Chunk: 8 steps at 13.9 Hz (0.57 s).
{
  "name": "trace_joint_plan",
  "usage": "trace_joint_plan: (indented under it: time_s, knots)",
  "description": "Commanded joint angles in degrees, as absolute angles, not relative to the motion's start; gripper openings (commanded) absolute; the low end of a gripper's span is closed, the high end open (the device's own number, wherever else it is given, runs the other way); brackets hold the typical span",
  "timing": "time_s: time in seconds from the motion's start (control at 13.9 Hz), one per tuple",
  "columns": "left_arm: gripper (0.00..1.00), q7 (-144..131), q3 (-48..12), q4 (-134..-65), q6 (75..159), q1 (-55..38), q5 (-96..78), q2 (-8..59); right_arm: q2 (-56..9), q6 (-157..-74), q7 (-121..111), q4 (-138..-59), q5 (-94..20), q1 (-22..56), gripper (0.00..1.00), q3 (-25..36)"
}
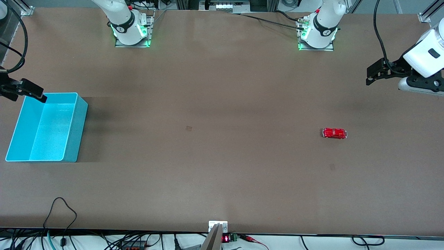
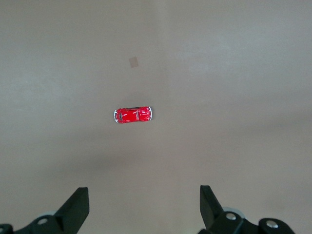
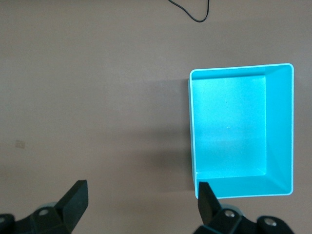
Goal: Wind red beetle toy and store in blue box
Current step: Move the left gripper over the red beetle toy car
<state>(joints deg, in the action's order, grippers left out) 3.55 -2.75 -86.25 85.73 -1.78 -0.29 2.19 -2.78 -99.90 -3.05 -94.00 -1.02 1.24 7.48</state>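
The red beetle toy (image 1: 334, 133) lies on its wheels on the brown table toward the left arm's end; it also shows in the left wrist view (image 2: 133, 115). The blue box (image 1: 79, 132) stands empty at the right arm's end and shows in the right wrist view (image 3: 191, 126). My left gripper (image 1: 368, 77) is open and empty, up in the air beside the table's end, apart from the toy; its fingers (image 2: 78, 204) frame bare table. My right gripper (image 1: 39, 95) is open and empty over the box's edge farthest from the front camera; one fingertip (image 3: 207, 200) overlaps the box's corner.
The two arm bases (image 1: 131, 29) (image 1: 317, 33) stand along the table's edge farthest from the front camera. Cables (image 1: 60, 211) lie at the nearest edge, and one (image 3: 195, 12) shows in the right wrist view. A small faint mark (image 1: 188, 128) is on the table's middle.
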Motion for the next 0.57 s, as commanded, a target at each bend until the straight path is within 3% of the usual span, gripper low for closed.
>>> trace_joint_plan:
  time_s: [0.0, 0.5]
  knots:
    - [1.0, 4.7, -2.7, -84.7, 85.2, -1.6, -0.8, 2.9, -2.7, -100.5, -3.6, -94.2, -0.3, 1.1, 1.0, 7.4]
    - [1.0, 2.7, -2.9, -84.6, 85.2, -1.8, -0.8, 2.9, -2.7, -100.4, -3.6, -94.3, -0.3, 0.8, 1.0, 7.5]
